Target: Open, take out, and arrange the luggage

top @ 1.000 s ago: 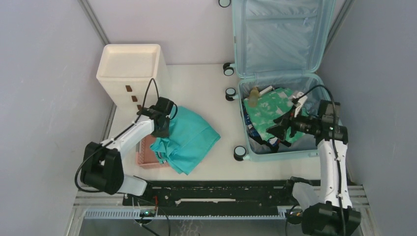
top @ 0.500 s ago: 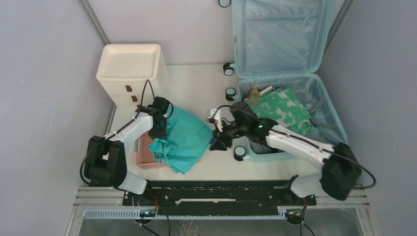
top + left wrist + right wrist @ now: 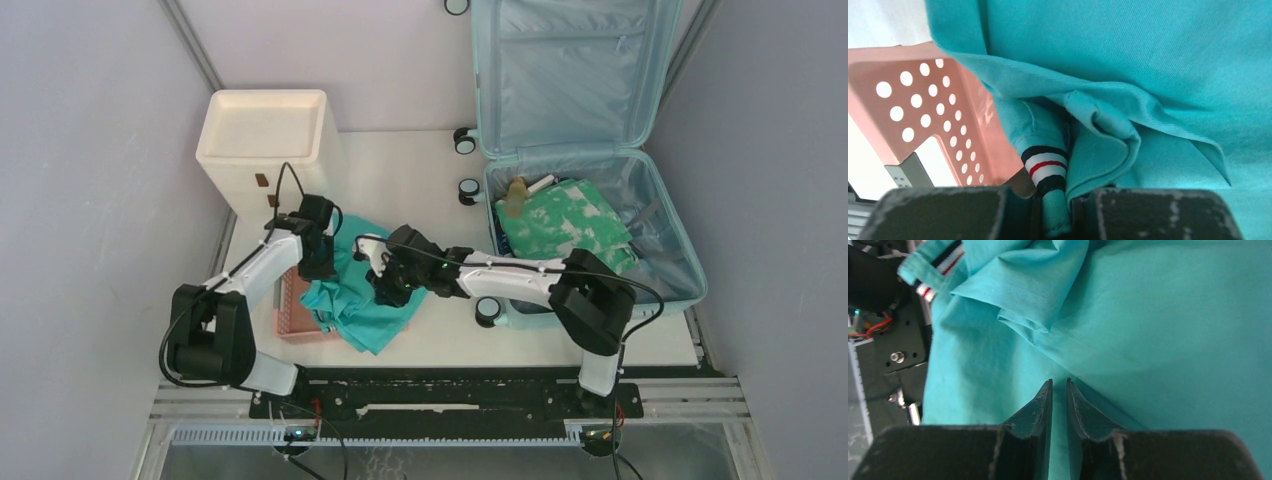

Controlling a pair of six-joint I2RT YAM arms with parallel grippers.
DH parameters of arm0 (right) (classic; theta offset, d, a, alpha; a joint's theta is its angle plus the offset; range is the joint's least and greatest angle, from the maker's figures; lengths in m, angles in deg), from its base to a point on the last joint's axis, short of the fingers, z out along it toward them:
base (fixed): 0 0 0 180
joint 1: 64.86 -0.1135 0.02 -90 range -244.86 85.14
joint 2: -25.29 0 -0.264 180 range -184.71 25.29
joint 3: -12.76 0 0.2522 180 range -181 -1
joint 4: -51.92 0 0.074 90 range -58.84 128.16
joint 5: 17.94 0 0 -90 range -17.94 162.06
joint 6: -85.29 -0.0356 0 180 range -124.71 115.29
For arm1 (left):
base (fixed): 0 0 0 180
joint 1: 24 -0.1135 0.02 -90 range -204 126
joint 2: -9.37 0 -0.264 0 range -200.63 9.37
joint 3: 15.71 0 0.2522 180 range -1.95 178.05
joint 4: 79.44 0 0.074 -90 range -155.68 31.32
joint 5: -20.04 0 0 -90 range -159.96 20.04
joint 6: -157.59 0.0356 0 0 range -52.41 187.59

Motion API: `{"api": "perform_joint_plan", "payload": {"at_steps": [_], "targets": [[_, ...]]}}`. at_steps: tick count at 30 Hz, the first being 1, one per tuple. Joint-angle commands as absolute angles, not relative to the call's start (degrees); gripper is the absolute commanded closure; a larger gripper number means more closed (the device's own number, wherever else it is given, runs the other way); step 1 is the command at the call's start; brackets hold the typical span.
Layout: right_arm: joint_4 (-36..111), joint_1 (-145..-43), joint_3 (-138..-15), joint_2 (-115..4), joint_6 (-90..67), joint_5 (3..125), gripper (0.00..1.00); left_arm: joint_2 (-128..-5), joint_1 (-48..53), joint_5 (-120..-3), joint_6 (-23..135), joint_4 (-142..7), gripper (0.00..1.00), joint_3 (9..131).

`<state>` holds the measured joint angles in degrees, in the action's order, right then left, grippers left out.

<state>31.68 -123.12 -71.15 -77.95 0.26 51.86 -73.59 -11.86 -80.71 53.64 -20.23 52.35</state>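
The pale blue luggage point(image 3: 565, 80) lies open at the far right of the counter point(image 3: 400, 170), lid upright, folded clothes in its lower half. The left hand point(image 3: 1053, 206) pinches the striped cuff of a teal shirt point(image 3: 362, 310) beside the pink basket point(image 3: 293, 305). The right hand point(image 3: 1059, 383), nearly pressed together, rests on that shirt; I cannot tell whether it has caught cloth.

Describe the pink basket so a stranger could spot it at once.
Find the tall cream-white drawer cabinet at the back left of the table. Just in front of it, toward the near edge, lies a shallow basket half under a teal garment. Alone among its neighbours, it is pink plastic with round holes.
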Motion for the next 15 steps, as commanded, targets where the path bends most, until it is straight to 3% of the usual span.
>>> {"api": "perform_joint_plan", "payload": {"at_steps": [1,7,15], "targets": [[26.3,-123.4,-74.9,-80.8,0.5,57.8,0.78,-69.6,-12.5,-75.6,54.1,-20.2,0.99,51.9],[17.2,-119.1,-71.8,-78.0,3.6,61.3,0.81,-68.9,-11.8,-61.1,52.4,-25.2,1.0,50.0],[13.3,-115.3,-64.7,-68.2,8.3,61.3,0.79,-71.8,-3.1,-57.6,48.0,-32.0,1.0,49.4]]}}
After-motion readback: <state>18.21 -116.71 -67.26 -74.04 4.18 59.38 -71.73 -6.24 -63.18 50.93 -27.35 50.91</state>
